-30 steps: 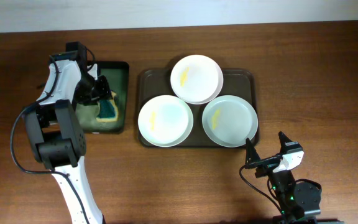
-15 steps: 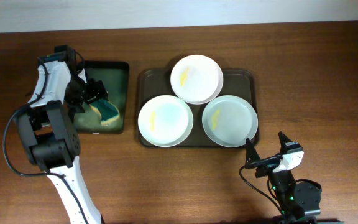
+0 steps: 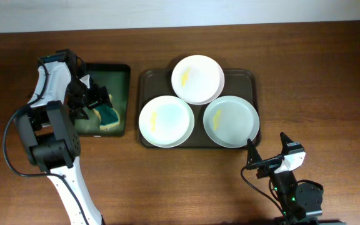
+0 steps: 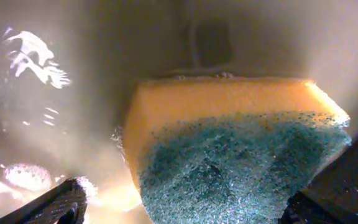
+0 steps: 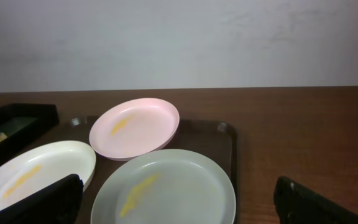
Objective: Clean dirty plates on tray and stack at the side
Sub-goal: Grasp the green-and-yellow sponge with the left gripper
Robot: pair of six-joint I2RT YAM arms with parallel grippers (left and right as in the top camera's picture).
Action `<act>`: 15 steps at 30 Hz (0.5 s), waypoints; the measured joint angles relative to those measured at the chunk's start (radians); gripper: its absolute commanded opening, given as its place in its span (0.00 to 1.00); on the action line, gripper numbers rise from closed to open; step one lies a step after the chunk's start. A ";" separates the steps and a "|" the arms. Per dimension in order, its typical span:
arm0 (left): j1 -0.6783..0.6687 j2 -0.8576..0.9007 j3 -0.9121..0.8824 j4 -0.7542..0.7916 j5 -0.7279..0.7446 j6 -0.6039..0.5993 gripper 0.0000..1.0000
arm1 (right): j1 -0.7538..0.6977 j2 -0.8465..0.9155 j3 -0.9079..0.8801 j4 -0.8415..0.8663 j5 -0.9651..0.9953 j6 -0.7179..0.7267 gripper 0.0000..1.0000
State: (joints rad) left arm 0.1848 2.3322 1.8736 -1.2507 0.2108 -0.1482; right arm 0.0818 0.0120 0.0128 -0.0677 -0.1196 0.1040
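Three white plates lie on the dark tray [image 3: 249,78]: a back plate [image 3: 197,79], a left plate [image 3: 166,120] and a right plate [image 3: 230,120], each with a yellow smear. The right wrist view shows them too: back plate [image 5: 135,127], left plate [image 5: 33,171], right plate [image 5: 166,186], on the tray [image 5: 219,134]. My left gripper [image 3: 95,100] is down in the black basin [image 3: 120,69], open, its fingers [image 4: 191,208] on either side of a yellow and green sponge [image 4: 235,143], seen from overhead [image 3: 109,114] too. My right gripper [image 3: 269,159] is open and empty, in front of the tray.
The basin holds greenish liquid and stands left of the tray; its corner shows in the right wrist view [image 5: 17,115]. Bare wooden table [image 3: 317,75] lies right of the tray and along the front. A pale wall runs behind the table.
My left gripper has shifted within the basin, first toward its left edge and then down toward the sponge. The sponge has slid slightly toward the front. The right arm and the plates have not moved.
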 measured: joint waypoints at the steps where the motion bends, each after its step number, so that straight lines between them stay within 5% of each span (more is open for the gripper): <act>1: 0.000 0.000 0.000 -0.002 0.000 0.002 0.92 | 0.000 0.000 0.000 0.000 0.000 0.001 0.98; 7: 0.000 0.000 0.003 -0.016 0.001 0.014 0.86 | 0.000 0.000 0.000 0.000 0.000 0.001 0.98; 10: -0.002 0.000 0.004 -0.023 0.003 0.015 0.72 | 0.000 0.000 0.000 0.000 0.000 0.001 0.98; 15: -0.013 0.000 0.004 -0.055 0.006 0.025 0.80 | 0.000 0.000 0.000 0.000 0.000 0.001 0.99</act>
State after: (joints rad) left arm 0.1719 2.3325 1.8778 -1.3060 0.2173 -0.1230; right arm 0.0818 0.0120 0.0128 -0.0673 -0.1196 0.1047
